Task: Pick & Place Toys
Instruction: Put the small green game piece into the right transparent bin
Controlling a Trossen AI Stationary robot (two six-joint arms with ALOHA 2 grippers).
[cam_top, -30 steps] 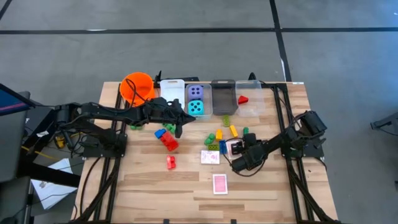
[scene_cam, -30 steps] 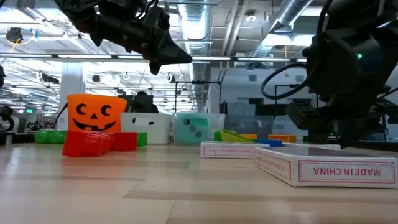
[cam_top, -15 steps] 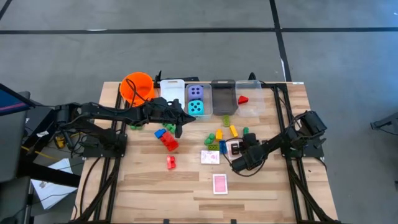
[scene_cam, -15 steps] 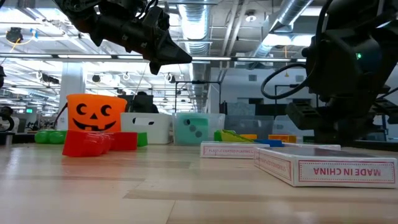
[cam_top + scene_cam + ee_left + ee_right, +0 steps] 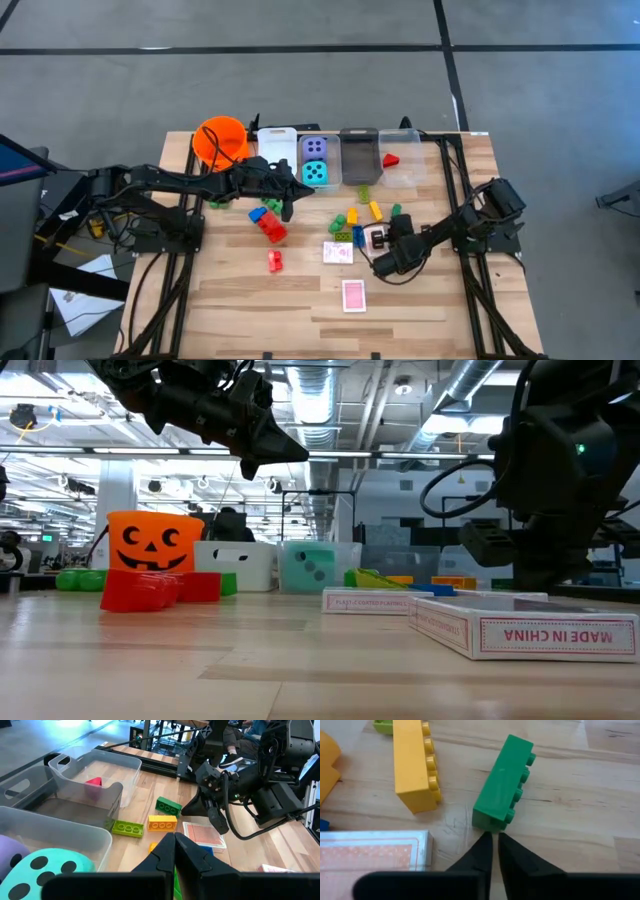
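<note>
Two arms up on your table right now. Your right gripper [image 5: 491, 851] sits low near the right-middle of the table with its fingers pinched nearly together and nothing between them; the tips stop just short of the end of a green brick [image 5: 503, 785] lying on the wood, with a yellow brick [image 5: 415, 762] beside it and a pink-backed card [image 5: 372, 851] close by the fingers. Your left gripper [image 5: 174, 851] hangs above the table with its fingers closed and empty, over the spot near the red bricks [image 5: 271, 226]. Teal die [image 5: 316, 172] and purple die [image 5: 314, 148] sit together in one clear bin [image 5: 333, 160], next to the white bin. Another pink card [image 5: 354, 295] lies alone toward the front edge.
</note>
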